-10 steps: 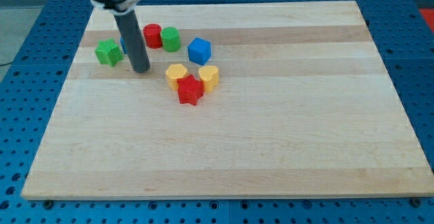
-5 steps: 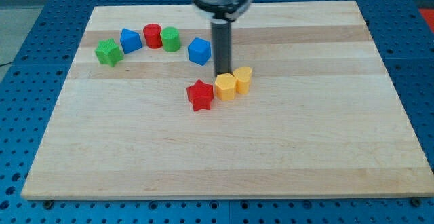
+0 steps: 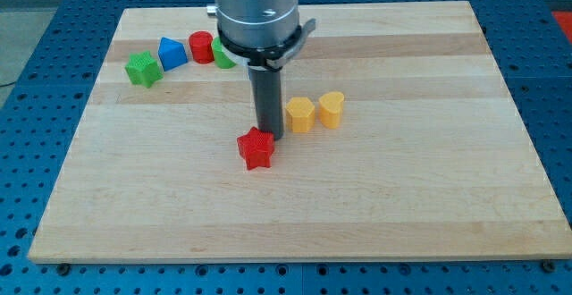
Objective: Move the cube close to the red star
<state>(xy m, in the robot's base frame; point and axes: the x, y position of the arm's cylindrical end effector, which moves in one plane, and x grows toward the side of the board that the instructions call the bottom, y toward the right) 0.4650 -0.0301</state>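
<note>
The red star (image 3: 256,148) lies near the middle of the wooden board (image 3: 402,197). My tip (image 3: 269,135) stands right at the star's upper right edge, touching or nearly touching it. The blue cube does not show in this view; the arm's wide body covers the place where it was, above the rod. A yellow hexagonal block (image 3: 300,113) sits just to the right of the rod. A yellow heart-shaped block (image 3: 332,109) sits a little further right, apart from it.
At the view's upper left stand a green star (image 3: 141,68), a blue wedge-like block (image 3: 172,54), a red cylinder (image 3: 201,46) and a green cylinder (image 3: 223,55), which is partly hidden by the arm. A blue perforated table surrounds the board.
My tip has moved from the upper left, across to the yellow blocks, then down and left. The red star slid down-left. The yellow blocks moved right and apart. The blue cube is now hidden.
</note>
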